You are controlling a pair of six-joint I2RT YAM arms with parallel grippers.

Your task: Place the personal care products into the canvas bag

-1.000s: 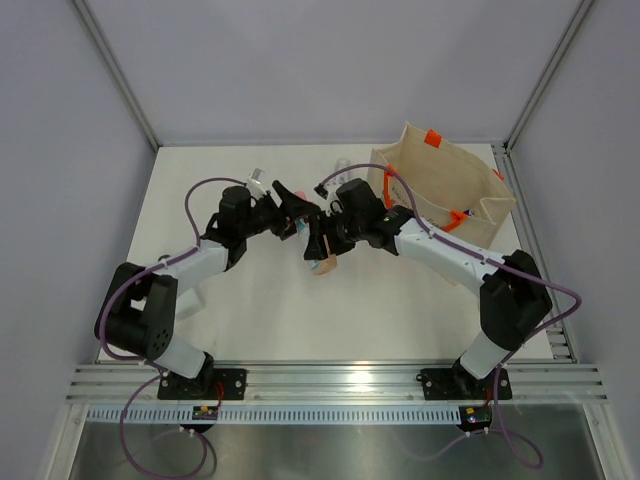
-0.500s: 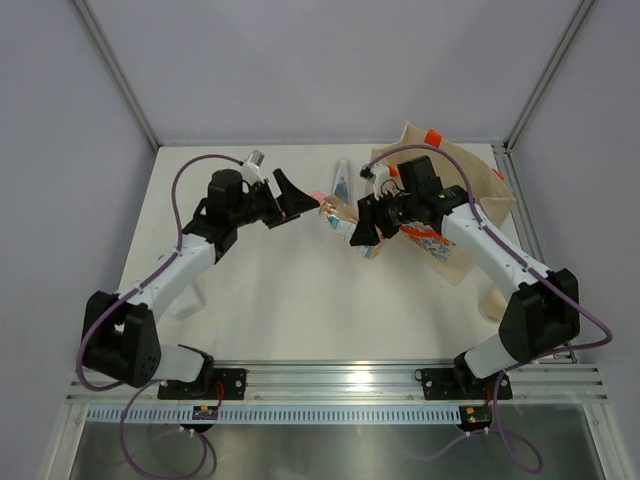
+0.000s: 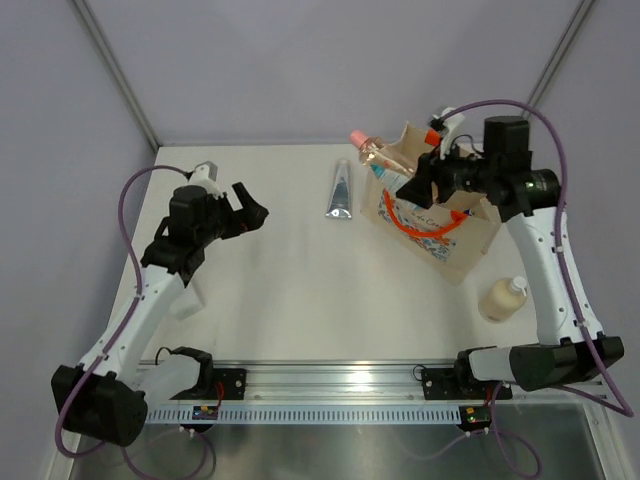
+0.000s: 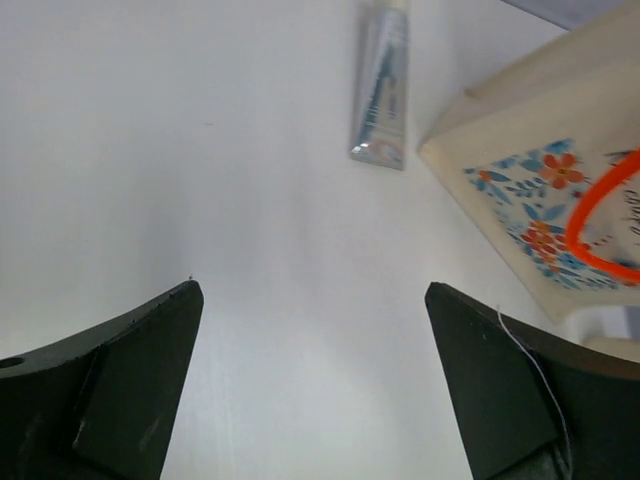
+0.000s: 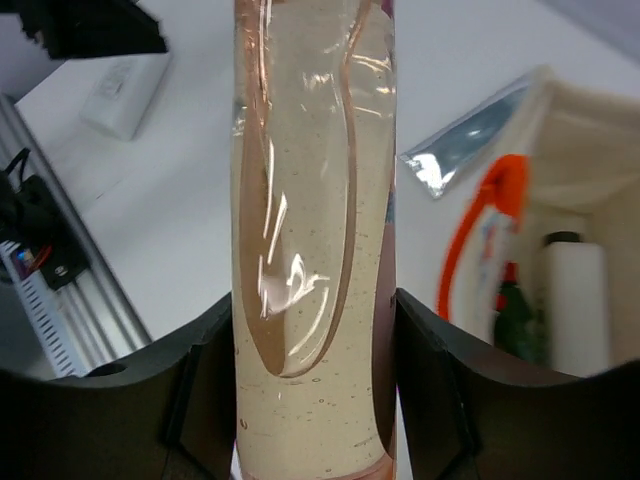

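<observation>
1. Top external view: the right gripper (image 3: 413, 172) pinches a clear peach-pink bottle (image 3: 378, 152) above the left rim of the beige canvas bag with orange handles (image 3: 440, 238).
2. The left gripper (image 3: 248, 206) hangs spread and empty over the white table (image 3: 290, 290).
3. A silver tube (image 3: 340, 190) lies near the bag's left; a cream pump bottle (image 3: 503, 298) stands on its right.

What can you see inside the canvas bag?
Inside the canvas bag are a green bottle with a red cap and a white bottle with a dark cap. The bag's wall and the right gripper block the rest of the interior.
</observation>
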